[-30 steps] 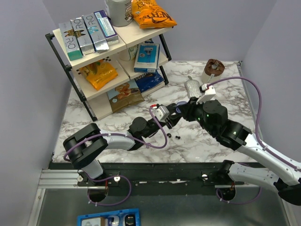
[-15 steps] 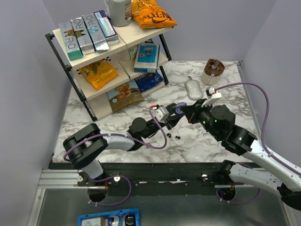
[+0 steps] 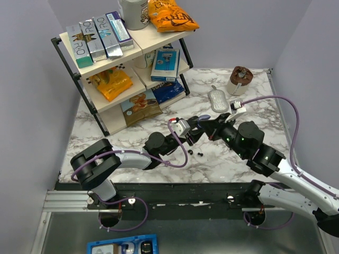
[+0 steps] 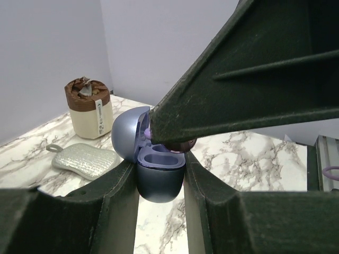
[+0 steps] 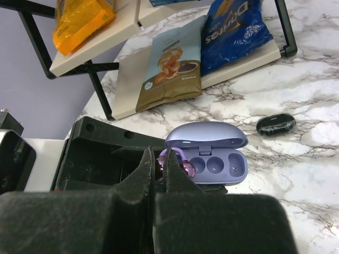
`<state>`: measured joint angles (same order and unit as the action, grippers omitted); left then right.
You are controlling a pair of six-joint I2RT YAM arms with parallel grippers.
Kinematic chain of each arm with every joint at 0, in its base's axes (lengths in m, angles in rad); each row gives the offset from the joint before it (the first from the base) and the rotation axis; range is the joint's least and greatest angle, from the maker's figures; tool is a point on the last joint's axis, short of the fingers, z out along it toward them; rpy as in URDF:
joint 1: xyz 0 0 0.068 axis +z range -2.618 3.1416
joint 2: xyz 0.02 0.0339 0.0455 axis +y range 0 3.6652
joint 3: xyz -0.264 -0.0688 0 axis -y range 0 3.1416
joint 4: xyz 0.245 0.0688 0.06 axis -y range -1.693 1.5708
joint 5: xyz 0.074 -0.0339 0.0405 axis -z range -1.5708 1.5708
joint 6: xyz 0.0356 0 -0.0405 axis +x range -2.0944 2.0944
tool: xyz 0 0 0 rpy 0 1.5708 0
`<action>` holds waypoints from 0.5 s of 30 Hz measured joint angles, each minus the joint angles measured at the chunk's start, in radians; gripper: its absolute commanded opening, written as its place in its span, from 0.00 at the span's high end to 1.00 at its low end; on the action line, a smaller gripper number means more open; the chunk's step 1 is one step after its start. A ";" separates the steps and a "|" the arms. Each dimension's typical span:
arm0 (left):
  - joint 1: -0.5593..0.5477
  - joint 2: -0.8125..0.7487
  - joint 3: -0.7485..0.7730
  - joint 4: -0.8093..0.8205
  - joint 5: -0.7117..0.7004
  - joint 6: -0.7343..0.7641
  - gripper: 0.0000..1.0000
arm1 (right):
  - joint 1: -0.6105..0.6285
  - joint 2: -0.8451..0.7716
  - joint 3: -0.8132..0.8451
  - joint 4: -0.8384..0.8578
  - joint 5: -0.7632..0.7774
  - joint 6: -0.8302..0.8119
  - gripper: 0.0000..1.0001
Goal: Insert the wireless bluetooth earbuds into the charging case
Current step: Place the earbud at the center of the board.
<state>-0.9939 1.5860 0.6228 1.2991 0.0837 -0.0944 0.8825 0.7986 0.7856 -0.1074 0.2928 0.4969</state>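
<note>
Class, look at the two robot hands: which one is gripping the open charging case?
The left hand, clamped round the open charging case; the right hand pinches a purple earbud instead.

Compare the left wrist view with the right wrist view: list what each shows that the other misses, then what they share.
Left wrist only: a brown-topped jar and a silvery pouch on the table behind. Right wrist only: the shelf with its snack bags, and a small black object lying on the marble. Both: the open lilac case held in the left claw, with the right claw shut on a pink earbud at the case's rim.
</note>
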 measured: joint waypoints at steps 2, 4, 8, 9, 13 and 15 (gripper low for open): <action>0.000 -0.004 0.000 0.000 0.001 0.000 1.00 | 0.000 0.002 -0.005 0.010 -0.006 0.000 0.99; 0.000 -0.010 0.000 0.001 0.002 0.000 1.00 | 0.000 0.005 -0.006 0.018 -0.010 0.000 0.99; 0.000 -0.015 0.000 0.001 0.003 -0.002 1.00 | 0.000 0.008 -0.016 0.037 -0.010 0.000 0.99; 0.000 -0.015 0.000 0.001 0.003 -0.003 1.00 | 0.000 0.008 -0.019 0.040 -0.010 0.000 0.99; 0.000 -0.015 0.000 -0.004 0.003 -0.004 1.00 | 0.000 0.008 -0.035 0.062 -0.008 0.000 0.99; 0.000 -0.015 0.000 -0.007 0.003 -0.005 1.00 | 0.000 0.008 -0.040 0.069 -0.007 0.000 0.99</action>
<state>-0.9943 1.5707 0.6228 1.2919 0.0872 -0.0990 0.8825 0.8062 0.7460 -0.0380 0.2859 0.4965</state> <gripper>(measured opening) 0.413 0.035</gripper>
